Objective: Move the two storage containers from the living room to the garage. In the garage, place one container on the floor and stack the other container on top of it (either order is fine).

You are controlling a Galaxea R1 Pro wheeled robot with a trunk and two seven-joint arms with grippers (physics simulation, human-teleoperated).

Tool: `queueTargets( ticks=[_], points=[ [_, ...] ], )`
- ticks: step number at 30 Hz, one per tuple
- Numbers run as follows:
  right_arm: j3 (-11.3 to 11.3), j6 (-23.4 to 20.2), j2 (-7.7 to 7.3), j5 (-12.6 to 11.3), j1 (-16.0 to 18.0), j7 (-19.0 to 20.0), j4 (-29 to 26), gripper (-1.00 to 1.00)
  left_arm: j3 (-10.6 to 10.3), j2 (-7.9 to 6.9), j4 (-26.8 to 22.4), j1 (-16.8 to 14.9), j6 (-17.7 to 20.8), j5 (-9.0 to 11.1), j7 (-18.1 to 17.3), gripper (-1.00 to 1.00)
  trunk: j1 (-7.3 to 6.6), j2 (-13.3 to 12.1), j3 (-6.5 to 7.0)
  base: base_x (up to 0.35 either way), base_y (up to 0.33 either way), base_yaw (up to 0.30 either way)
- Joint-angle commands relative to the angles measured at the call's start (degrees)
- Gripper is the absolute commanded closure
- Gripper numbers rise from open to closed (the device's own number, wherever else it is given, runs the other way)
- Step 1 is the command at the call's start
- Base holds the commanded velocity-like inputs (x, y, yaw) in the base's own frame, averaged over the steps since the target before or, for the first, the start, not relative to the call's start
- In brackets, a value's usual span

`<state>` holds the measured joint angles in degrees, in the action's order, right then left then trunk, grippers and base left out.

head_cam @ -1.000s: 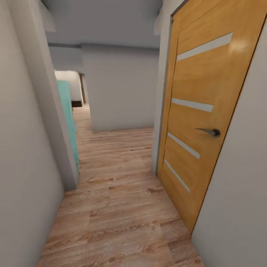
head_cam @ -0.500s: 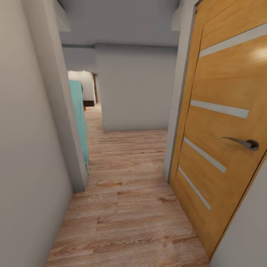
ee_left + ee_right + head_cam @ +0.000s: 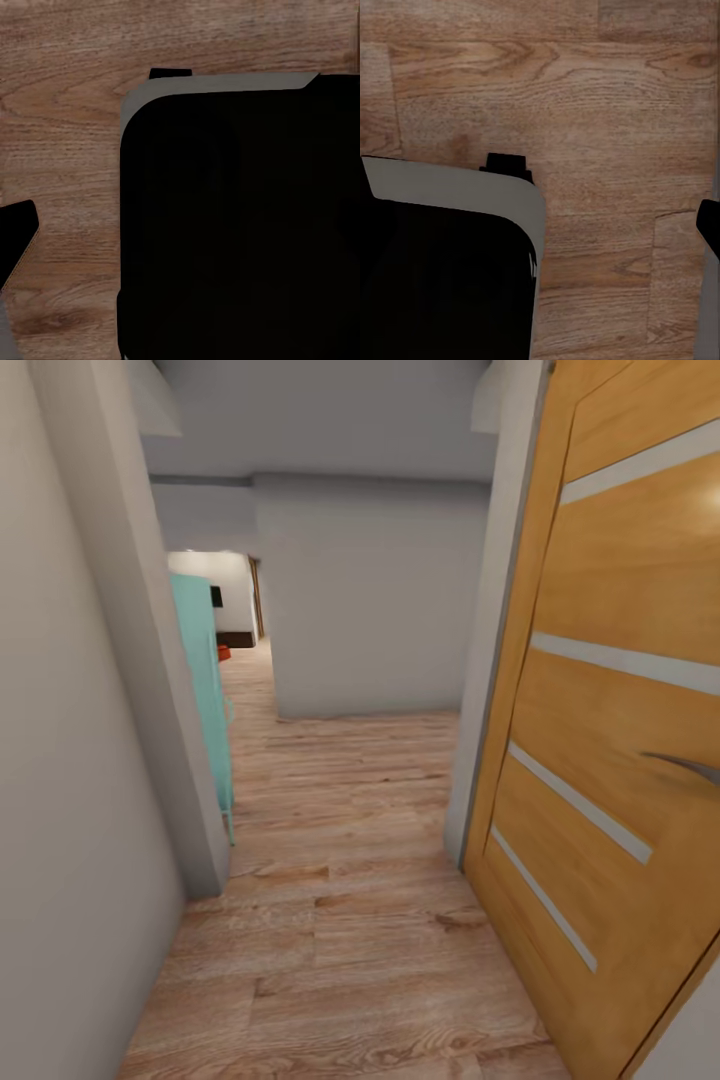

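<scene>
I look down a hallway with wood-plank floor (image 3: 340,920), an orange door (image 3: 620,760) at right; I cannot tell either tool's state.

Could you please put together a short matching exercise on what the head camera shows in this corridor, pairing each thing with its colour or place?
Things:
1. wooden door
2. turquoise panel
3. plank floor
4. small red object

Descriptions:
A. far down the passage, low by the floor
B. light brown wood grain underfoot
C. at the view's right, orange-brown with pale stripes
D. at the view's left, behind the wall corner

Pairs: 1-C, 2-D, 3-B, 4-A
</scene>
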<state>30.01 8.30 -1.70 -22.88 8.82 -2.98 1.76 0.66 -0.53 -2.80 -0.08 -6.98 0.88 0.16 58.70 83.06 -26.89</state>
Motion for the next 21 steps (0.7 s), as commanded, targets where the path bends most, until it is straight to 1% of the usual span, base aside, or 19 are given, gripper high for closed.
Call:
queueTargets(
  ticks=[1, 17, 21],
  points=[
    [0.48, 0.31, 0.00, -0.46, 0.06, -0.01, 0.17, -1.00, 0.04, 0.00, -0.01, -0.01, -0.14, 0.11, 0.02, -1.00, 0.03, 0.02, -0.05, 0.322, 0.000, 0.000],
    [0.55, 0.09, 0.24, -0.50, 0.06, -0.01, 0.17, -1.00, 0.04, 0.00, -0.01, -0.01, 0.00, 0.12, 0.02, -1.00, 0.03, 0.02, -0.05, 0.322, 0.000, 0.003],
    [0.57, 0.13, 0.23, -0.50, 0.06, -0.01, 0.17, -1.00, 0.04, 0.00, -0.01, -0.01, 0.03, 0.09, 0.02, -1.00, 0.03, 0.02, -0.05, 0.322, 0.000, 0.229]
  ],
)
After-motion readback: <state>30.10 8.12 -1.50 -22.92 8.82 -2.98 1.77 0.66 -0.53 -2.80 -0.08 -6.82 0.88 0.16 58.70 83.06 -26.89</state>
